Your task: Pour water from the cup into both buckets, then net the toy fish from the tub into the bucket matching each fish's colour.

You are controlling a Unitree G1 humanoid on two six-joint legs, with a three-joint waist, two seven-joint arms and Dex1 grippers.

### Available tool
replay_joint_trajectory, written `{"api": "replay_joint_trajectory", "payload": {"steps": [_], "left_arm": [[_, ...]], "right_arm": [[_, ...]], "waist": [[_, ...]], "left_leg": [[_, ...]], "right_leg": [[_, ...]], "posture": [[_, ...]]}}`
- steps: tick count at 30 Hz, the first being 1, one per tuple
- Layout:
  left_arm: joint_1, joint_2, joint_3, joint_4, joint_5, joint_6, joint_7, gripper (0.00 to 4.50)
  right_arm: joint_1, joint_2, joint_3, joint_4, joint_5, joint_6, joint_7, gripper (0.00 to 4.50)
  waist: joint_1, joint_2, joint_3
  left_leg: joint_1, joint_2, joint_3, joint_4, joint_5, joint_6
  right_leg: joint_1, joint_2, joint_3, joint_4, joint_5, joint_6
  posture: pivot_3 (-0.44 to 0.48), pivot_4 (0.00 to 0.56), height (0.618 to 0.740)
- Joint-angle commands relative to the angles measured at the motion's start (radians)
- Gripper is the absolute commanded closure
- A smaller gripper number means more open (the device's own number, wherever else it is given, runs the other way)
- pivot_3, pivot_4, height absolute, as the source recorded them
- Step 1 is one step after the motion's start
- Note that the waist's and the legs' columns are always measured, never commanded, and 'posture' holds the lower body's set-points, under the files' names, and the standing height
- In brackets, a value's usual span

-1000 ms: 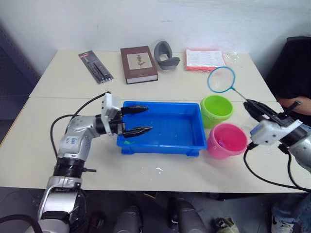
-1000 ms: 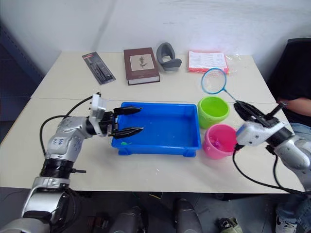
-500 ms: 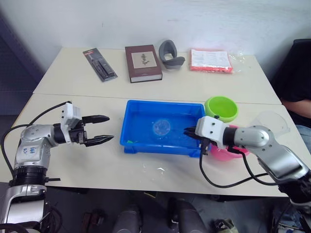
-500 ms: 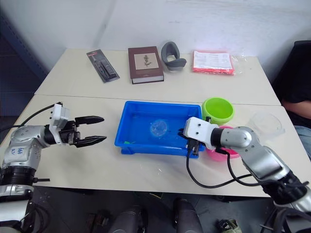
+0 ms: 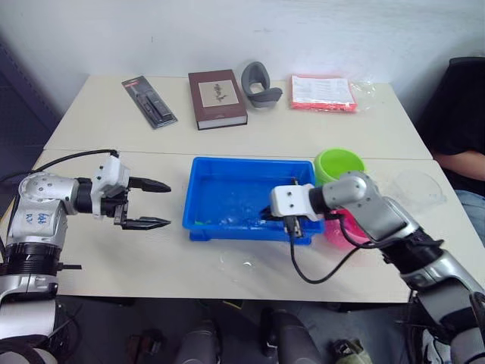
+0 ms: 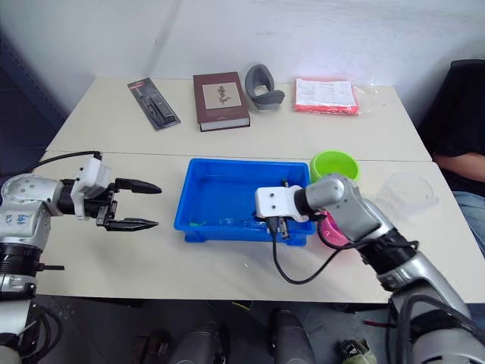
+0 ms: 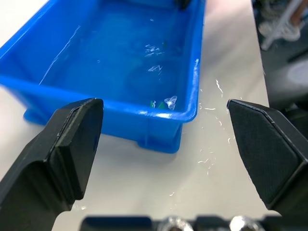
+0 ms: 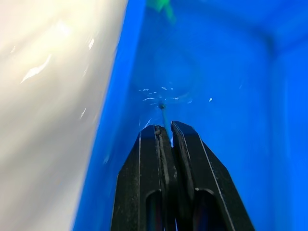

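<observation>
The netting step looks to be in hand: the right gripper (image 8: pixel 165 129), clenched on the net's thin handle (image 8: pixel 163 113), dips into the near side of the blue tub (image 5: pixel 227 171), where a green fish (image 8: pixel 161 5) lies toward the left end. Next it likely needs a sweep under that fish, then a lift to the green bucket (image 5: pixel 339 164) at the tub's far right, beside the pink bucket (image 5: pixel 341 232). The left gripper (image 5: pixel 155 203) hangs open left of the tub over a cream table (image 5: pixel 114 250) set against a white wall (image 5: pixel 227 30).

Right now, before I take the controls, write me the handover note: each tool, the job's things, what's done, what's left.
Left tool: open, empty, hovering over the table left of the tub.
Right tool: shut on the net handle, reaching into the tub at its near right side; the hoop sits in the water.
Green bucket and pink bucket stand right of the tub; clear cup stands further right.
A green fish lies in the tub's near left corner.
Done: cannot confirm pouring.
Left: net the fish, sort by colour.
</observation>
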Motion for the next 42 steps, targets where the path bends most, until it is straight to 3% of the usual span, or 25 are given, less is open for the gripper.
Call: {"api": "replay_joint_trajectory", "payload": {"steps": [1,11,17,26,34,42], "left_arm": [[-0.03,-0.002,-0.01,-0.029,0.009,0.009,-0.007,0.06],[-0.033,-0.016,-0.014,-0.061,0.01,0.043,0.023,0.06],[-0.007,-0.02,-0.006,-0.087,-0.001,0.068,0.044,0.06],[0.021,-0.071,0.042,-0.159,-0.084,0.174,0.099,0.06],[0.049,-0.167,0.083,-0.308,-0.21,0.329,0.201,0.06],[0.04,-0.259,0.042,-0.258,-0.162,0.264,0.244,0.06]], "right_arm": [[-0.027,0.045,-0.016,0.039,-0.012,-0.019,0.015,4.5],[-0.008,0.128,-0.124,-0.027,0.108,0.15,0.033,4.5],[0.048,0.077,-0.197,-0.142,0.184,0.269,0.053,4.5],[0.234,-0.036,-0.343,-0.344,0.225,0.263,-0.005,4.5],[0.504,-0.114,-0.622,-0.508,0.243,0.139,-0.137,4.5],[0.675,-0.2,-0.931,-0.512,0.248,0.099,-0.216,4.5]], "waist": [[0.0,0.0,0.0],[-0.001,0.0,0.0],[0.0,0.0,0.0],[0.005,0.0,0.0],[0.007,0.0,0.0],[0.007,0.0,0.0]], "left_leg": [[0.0,0.0,0.0,0.0,0.0,0.0],[-0.001,0.001,0.0,0.0,0.0,-0.001],[0.0,0.001,0.0,0.0,0.0,-0.001],[-0.001,0.001,0.0,0.0,-0.001,-0.001],[0.001,0.0,0.001,0.0,-0.001,-0.001],[0.002,0.0,0.001,0.0,-0.001,-0.001]], "right_leg": [[0.0,0.0,0.0,0.0,0.0,0.0],[-0.001,-0.002,-0.003,0.0,0.0,0.0],[-0.001,-0.003,-0.003,0.0,0.0,0.0],[-0.001,-0.003,-0.002,0.0,0.0,0.0],[0.001,-0.002,-0.001,0.0,0.0,0.0],[0.001,0.0,-0.001,0.0,0.0,0.0]], "posture": [[0.0,0.15,0.74],[0.0,0.15,0.74],[0.0,0.15,0.74],[0.0,0.15,0.74],[0.0,0.15,0.74],[0.0,0.15,0.74]]}}
